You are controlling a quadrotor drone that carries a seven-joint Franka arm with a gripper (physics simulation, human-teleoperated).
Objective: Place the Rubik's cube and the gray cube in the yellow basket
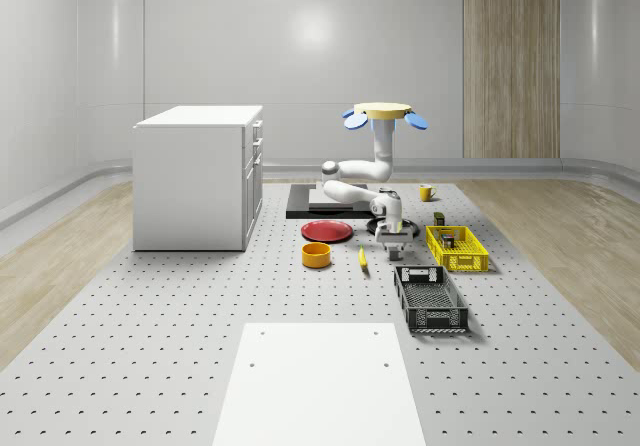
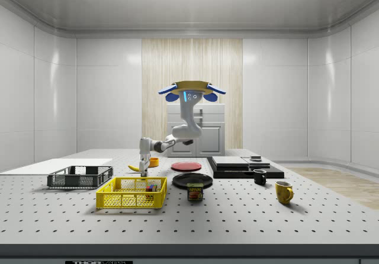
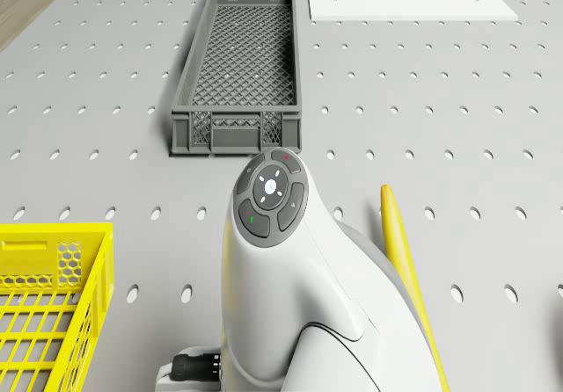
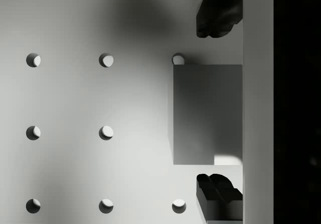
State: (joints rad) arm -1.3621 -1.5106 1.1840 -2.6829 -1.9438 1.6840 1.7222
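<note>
1. We're right down at the claw (image 4: 219, 103), and its two dark fingertips (image 4: 216, 14) stand apart, one either side of the gray cube (image 4: 207, 114). The gray cube sits flat on the perforated worktop (image 4: 75, 98), square between the pads and not yet gripped by our reading.
2. To do this well, we want the cube's faces parallel to the pads before closing. It looks fairly centred along the closing line, so a straight squeeze should hold without twisting it.
3. Stepping out from the gray cube, a banana (image 3: 400, 251) lies just beside the arm, and the gray crate (image 3: 239, 67) sits a little beyond. We should lift straight up first, so the load clears both.
4. The yellow basket (image 1: 457, 248) is near the gray cube, on the whole-scene view's right. Something multicoloured already sits inside it in the side view, likely the Rubik's cube (image 2: 151, 187), though we can't be sure.
5. Farthest off, the drone (image 1: 385, 114) hovers above and behind the gray cube, over the black slab (image 1: 305, 204), arm reaching down.
</note>
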